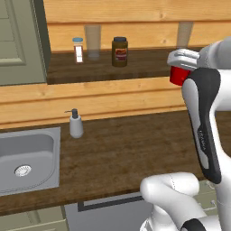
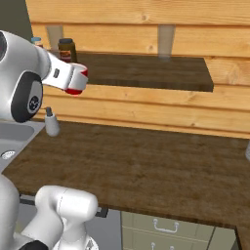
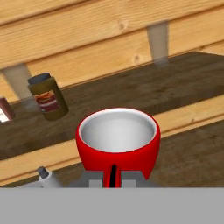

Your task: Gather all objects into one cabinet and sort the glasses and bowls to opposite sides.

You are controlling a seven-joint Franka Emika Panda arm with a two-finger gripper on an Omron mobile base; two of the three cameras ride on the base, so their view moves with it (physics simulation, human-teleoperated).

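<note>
Gripper, left base view: gripper is squeezed tight on the glossy red mug, high up in the air at the right, in front of the dark wood shelf.
Arm, left base view: the white arm with dark joints rises from the lower right and bends toward the mug.
Shelf things, left base view: a small jar with a blue lid and white label stands left of a dark brown jar with a red label; both are on the shelf, well apart from the mug.
Surface, left base view: the brown wood surface carries a grey soap pump bottle, just beside the grey metal sink.
Cabinet, left base view: the olive-grey cabinet door is at the top left, far from the mug.
Gripper, right base view: the gripper holds the red mug at the left, in front of the shelf's front edge and above the surface.
Other things, right base view: the brown jar stands behind the hand; the soap bottle is below it.
Gripper, hand view: the gripper pinches the mug by its handle, on the near side below the rim; the mug stands upright, pale grey inside.
Behind the mug, hand view: the brown jar is on the shelf to the upper left; the top of the soap bottle peeks at the lower left.
</note>
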